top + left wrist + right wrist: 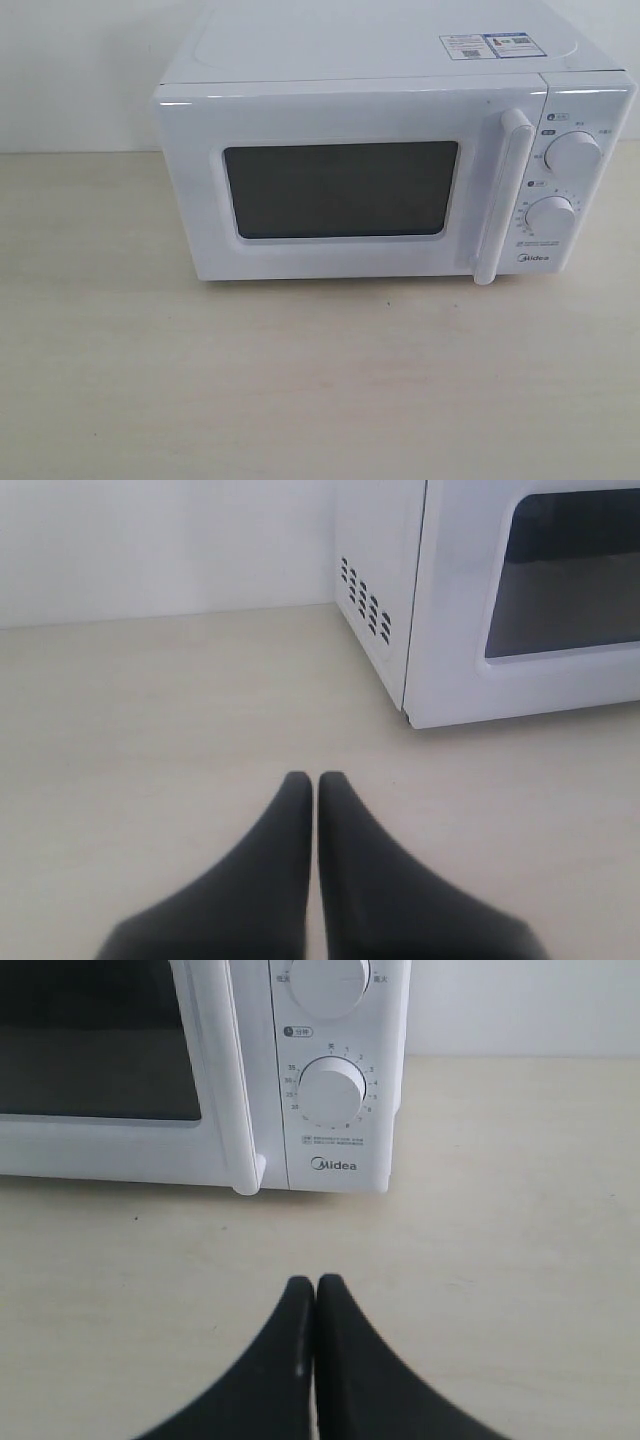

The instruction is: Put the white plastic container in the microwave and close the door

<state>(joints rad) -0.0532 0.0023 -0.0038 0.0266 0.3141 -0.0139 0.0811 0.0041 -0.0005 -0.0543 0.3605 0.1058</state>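
**A:** How far along is it?

**B:** Hard to call. On the pale worktop [300, 400] stands the white microwave [330, 50]. Its door [340, 112] is flush shut, so the closing step looks done. But the white plastic container shows in no view. The dark window [340, 188] gives nothing away, so I can't tell whether the container is inside or hasn't been fetched. If it isn't inside, the whole job is left: pull the bar handle [503, 195], load, shut.

**A:** And the arms?

**B:** The left claw [315, 785] hangs low over the worktop, off the microwave's vented side, its fingers pressed together with nothing between them. The right claw [315, 1288] is likewise pinched closed and empty, facing the control panel.

**A:** Any writing?

**B:** There are two round dials on the panel. The lower dial [332, 1092] is ringed with numbers, 20, 25, 30 and 35 among them. The sticker [486, 45] on top is printed too fine to read. At the foot of the panel is the "Midea" badge [334, 1165], in grey.
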